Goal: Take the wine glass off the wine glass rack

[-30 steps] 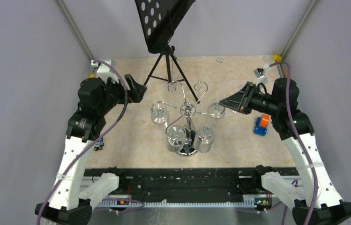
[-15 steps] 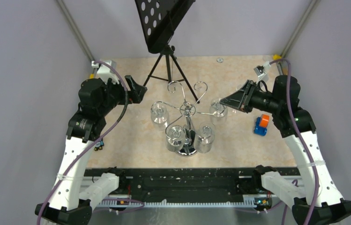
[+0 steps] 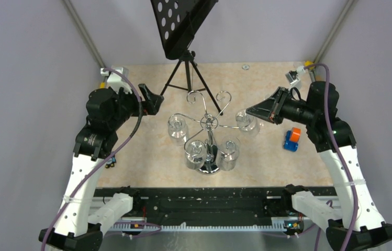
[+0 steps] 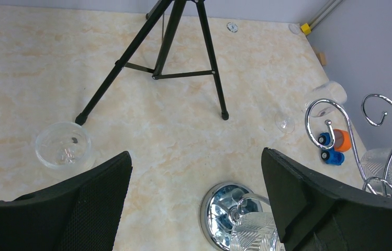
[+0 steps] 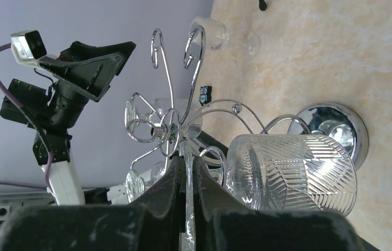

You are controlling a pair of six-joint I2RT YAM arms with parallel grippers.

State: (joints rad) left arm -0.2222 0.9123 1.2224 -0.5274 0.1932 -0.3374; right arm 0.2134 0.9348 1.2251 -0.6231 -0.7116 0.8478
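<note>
Wine glass (image 3: 248, 124) farther outward, tight in right gripper (image 3: 248, 111)

The chrome wine glass rack (image 3: 212, 123) stands upright in the middle of the tabletop (image 3: 146, 157). A cut-pattern wine glass (image 3: 246, 122) is at its right arm tip, bowl down, stem upward.

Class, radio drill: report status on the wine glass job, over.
Right claw shut on wine glass; left claw open, empty. Glass at outer end of a wine glass rack arm, whether free unclear. Neighbouring glass hangs close.
</note>
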